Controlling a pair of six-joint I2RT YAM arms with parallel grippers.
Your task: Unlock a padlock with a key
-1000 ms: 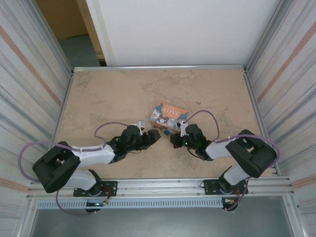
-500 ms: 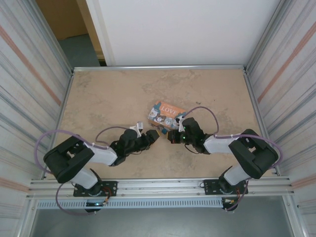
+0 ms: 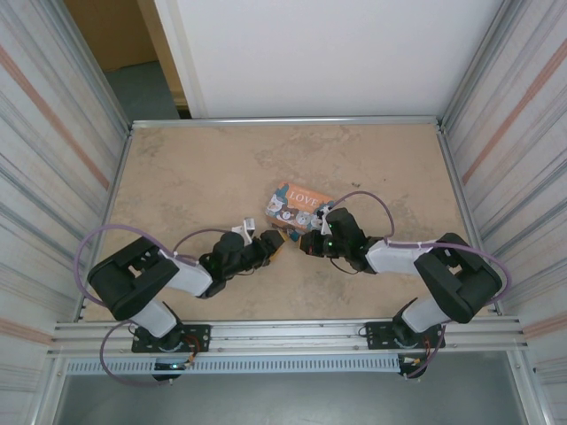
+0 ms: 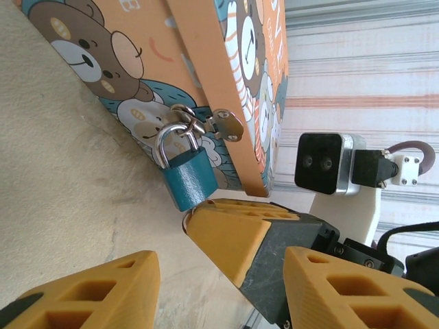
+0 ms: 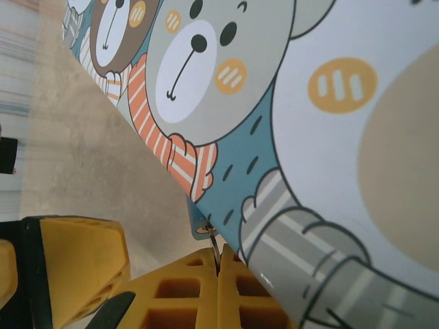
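The small blue padlock (image 4: 188,179) hangs by its pale shackle from the clasp of the orange-and-teal bear box (image 4: 206,62). In the left wrist view, my left gripper (image 4: 223,264) is open just below the padlock, one finger on each side. The right gripper's yellow fingers (image 4: 230,233) sit between them, touching the padlock's bottom. My right gripper (image 5: 218,264) is shut on the key (image 5: 215,248), a thin metal blade whose tip meets the keyhole in the padlock's underside (image 5: 200,226). From above, the left gripper (image 3: 271,243) and right gripper (image 3: 308,244) face each other at the box's near corner (image 3: 297,205).
The box lies on the beige table (image 3: 195,177), near the middle. Metal rails edge the table, with corrugated walls (image 3: 53,159) on both sides. Purple cables loop over both arms.
Both grippers have drawn closer together at the box's near corner. The left arm's elbow has swung right, and the box has shifted slightly left.
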